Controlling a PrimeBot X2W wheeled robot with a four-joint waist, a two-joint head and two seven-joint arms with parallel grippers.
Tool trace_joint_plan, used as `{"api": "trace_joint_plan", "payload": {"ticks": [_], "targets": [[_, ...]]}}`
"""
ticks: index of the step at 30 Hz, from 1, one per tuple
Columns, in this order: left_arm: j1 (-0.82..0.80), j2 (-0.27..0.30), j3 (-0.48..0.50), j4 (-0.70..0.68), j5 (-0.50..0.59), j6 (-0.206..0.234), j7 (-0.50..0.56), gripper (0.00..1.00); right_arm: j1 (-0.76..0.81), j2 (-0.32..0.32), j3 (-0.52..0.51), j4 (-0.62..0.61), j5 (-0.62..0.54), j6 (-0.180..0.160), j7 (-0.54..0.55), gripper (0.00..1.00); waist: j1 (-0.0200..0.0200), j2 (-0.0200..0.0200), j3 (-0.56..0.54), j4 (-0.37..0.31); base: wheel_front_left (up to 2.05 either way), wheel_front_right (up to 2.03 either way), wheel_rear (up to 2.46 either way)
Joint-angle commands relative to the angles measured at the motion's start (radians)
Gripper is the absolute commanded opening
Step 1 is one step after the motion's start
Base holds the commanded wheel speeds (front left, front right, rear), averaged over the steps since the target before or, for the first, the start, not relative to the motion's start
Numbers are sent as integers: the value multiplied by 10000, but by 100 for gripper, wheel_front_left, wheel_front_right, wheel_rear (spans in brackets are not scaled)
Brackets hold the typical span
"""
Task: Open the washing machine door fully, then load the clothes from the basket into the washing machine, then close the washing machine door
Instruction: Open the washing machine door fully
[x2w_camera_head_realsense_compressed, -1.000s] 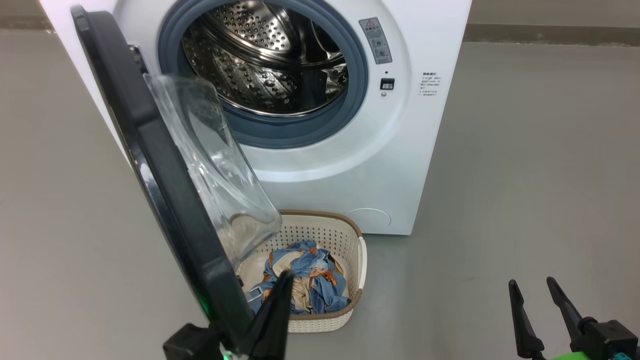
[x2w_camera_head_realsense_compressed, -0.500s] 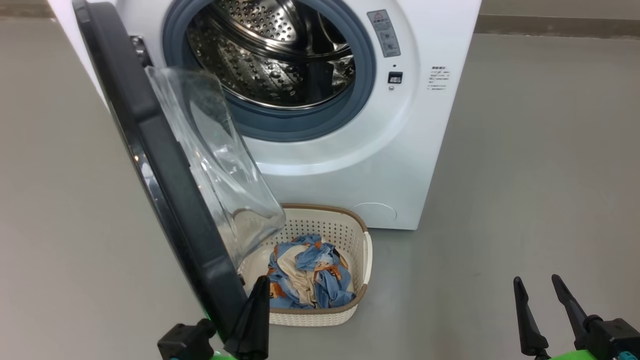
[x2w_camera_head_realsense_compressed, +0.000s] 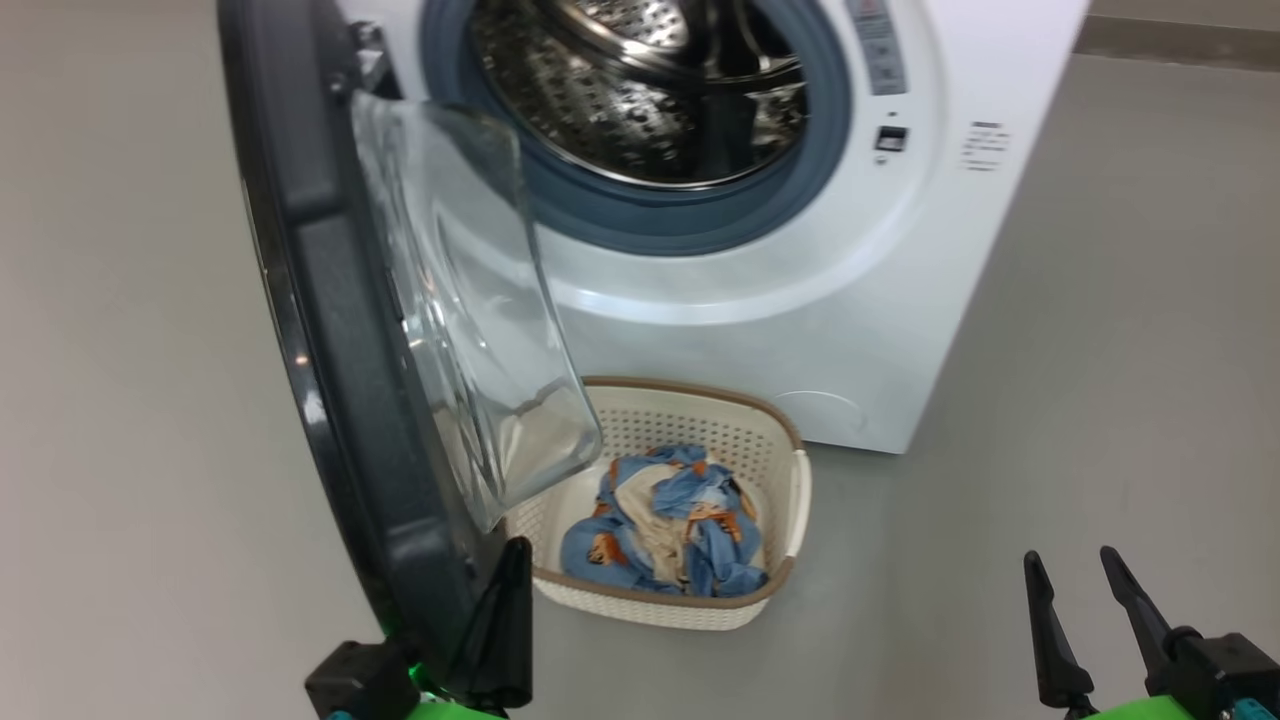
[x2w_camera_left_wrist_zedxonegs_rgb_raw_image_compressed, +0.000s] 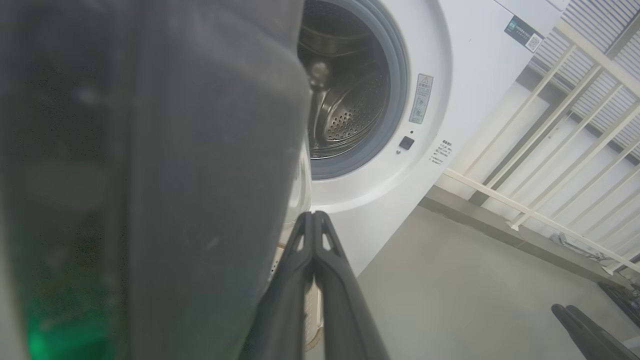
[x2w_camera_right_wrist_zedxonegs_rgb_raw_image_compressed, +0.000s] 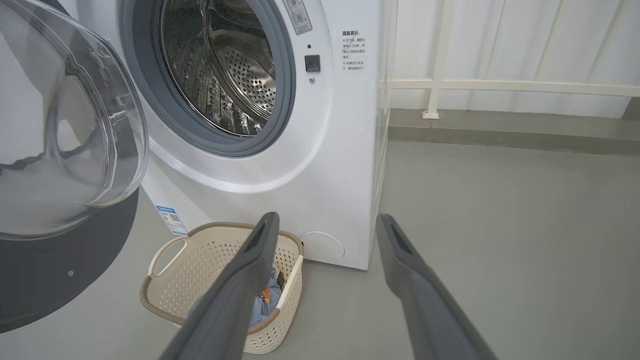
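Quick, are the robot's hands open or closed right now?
Left gripper: closed, empty, beside the door.
Right gripper: open, holding nothing.

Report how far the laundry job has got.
Done: the door stands swung out from the washing machine, its drum looking empty. In hand: the shut left gripper sits at the door's lower edge, perhaps to push it wider. Left: the clothes all lie in the basket, the open right gripper hangs empty, and the door needs closing afterwards.
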Motion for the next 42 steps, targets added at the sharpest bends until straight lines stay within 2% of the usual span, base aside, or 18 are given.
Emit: {"api": "trace_joint_plan", "payload": {"ticks": [1,8,15,23,34,42], "targets": [[-439,152,560,-283,5,162,-119,0,-463,-94,305,-196,-56,16,-118,100,0,0,186,387,0,0,0],[-268,356,1161,-239,-55,315,-172,0,-616,-93,445,-140,-133,16,-118,100,0,0,408,1030,0,0,0],[-321,410,2478,63,-187,384,-229,0,-761,-117,726,-61,-224,16,-118,100,0,0,633,1277,0,0,0],[-1091,307,4418,923,565,147,-236,0,-861,-301,1086,86,-280,16,-118,100,0,0,824,1126,0,0,0],[-2609,176,7579,2674,1892,-344,-238,0,-765,-378,1127,179,-182,16,-118,100,0,0,783,756,0,0,0],[-3649,172,9120,3984,2983,-673,-238,0,-753,-373,1147,282,-129,16,-118,100,0,0,654,583,0,0,0]]}}
